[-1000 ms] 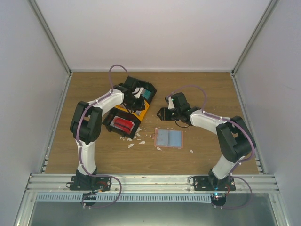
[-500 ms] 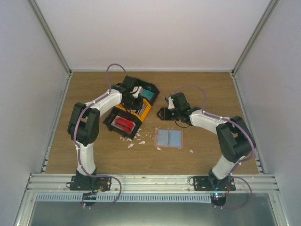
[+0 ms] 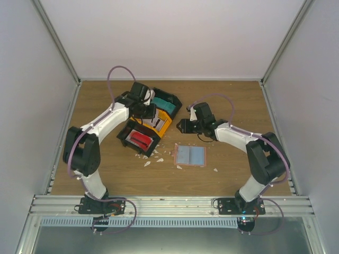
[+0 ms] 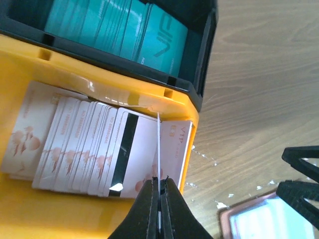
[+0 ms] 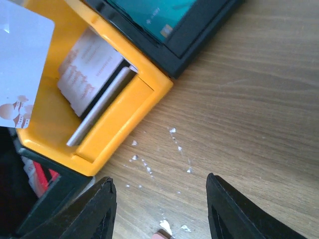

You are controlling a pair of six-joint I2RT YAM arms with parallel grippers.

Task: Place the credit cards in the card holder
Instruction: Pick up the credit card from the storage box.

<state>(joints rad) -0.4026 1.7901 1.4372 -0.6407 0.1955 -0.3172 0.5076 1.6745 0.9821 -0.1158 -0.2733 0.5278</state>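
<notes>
My left gripper [image 4: 160,180] is shut on one white credit card [image 4: 159,144], seen edge-on and standing above the stack of white credit cards [image 4: 84,154] in the tray's yellow compartment. In the top view this gripper [image 3: 150,109] hangs over the tray. The same held card [image 5: 20,64] shows flat at the upper left of the right wrist view. The card holder [image 3: 189,155] lies open on the table, light blue inside with a salmon rim, and its corner [image 4: 259,221] shows in the left wrist view. My right gripper [image 5: 160,184] is open over bare wood between tray and holder [image 3: 183,126].
The black-and-orange tray [image 3: 159,126] holds teal cards [image 3: 165,104] at the back and red cards [image 3: 139,139] in a front black compartment. White paper scraps [image 3: 151,159] lie scattered on the wood before the tray. Side walls enclose the table.
The left gripper closed on a white card and lifted it from the stack while the left arm swung outward to the left. The right gripper barely shifted.
</notes>
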